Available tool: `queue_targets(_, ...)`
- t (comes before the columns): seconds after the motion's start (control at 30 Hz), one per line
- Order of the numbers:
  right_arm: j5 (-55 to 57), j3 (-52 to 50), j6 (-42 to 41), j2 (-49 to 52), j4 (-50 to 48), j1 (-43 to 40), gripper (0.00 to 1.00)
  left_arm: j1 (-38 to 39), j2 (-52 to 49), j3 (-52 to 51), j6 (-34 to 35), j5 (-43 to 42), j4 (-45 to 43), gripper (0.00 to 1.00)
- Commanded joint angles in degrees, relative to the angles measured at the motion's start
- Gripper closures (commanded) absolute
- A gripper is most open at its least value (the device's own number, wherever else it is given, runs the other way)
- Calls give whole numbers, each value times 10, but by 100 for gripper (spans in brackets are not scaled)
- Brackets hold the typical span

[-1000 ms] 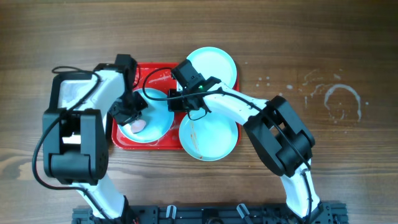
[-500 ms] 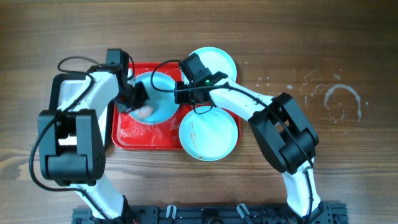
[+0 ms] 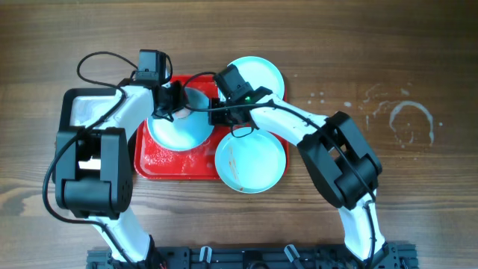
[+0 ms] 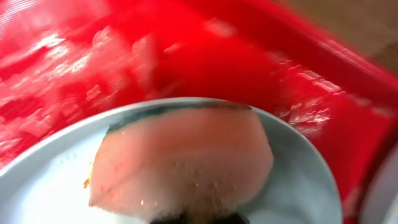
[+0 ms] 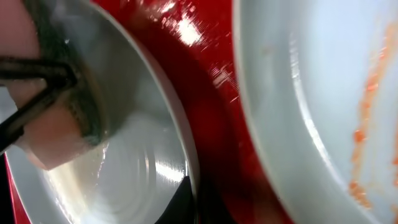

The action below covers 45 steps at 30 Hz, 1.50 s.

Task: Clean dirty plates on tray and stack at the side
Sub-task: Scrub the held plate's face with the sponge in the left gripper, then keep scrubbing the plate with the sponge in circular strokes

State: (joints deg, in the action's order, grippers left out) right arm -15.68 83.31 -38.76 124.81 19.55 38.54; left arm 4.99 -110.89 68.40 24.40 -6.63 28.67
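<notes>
Your left claw (image 3: 172, 107) is pinched on a pink sponge (image 4: 183, 158), which is pressed flat on the plate (image 3: 175, 131) near its rim. Your right claw (image 3: 217, 112) is clamped on that plate's right rim. The left forearm leans in over the upper left corner of the red tray (image 3: 160, 166). The right forearm stretches leftward between the other two plates.

Room is tight. The second plate (image 3: 250, 161) overlaps the tray's right edge just below your right wrist, and the third plate (image 3: 258, 75) sits over its upper right corner. A black-rimmed tray (image 3: 69, 112) lies just left, under your left arm. The bench (image 3: 418, 194) shows water marks to the right.

The held plate is pale blue, wet and glossy, over the tray's upper half. The second carries orange smears.
</notes>
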Motion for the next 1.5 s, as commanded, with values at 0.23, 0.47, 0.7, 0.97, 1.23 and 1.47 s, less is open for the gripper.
queue_targets(0.23,-12,-8,6,23,10,14,96,-19,-24,98,6,140,294,96)
queue_targets(0.47,-21,-8,6,23,6,13,96,-17,-25,121,-62,66,311,96)
queue_targets(0.7,-23,-8,7,23,6,13,96,0,-26,69,-97,37,143,96)
queue_targets(0.97,-23,-8,6,23,6,13,96,-17,-27,8,-101,30,177,96)
queue_targets(1.23,-22,-8,7,23,6,13,96,-140,-27,8,-107,-254,276,96)
queue_targets(1.47,-23,-8,6,23,4,13,96,-223,-27,8,-134,-302,248,96)
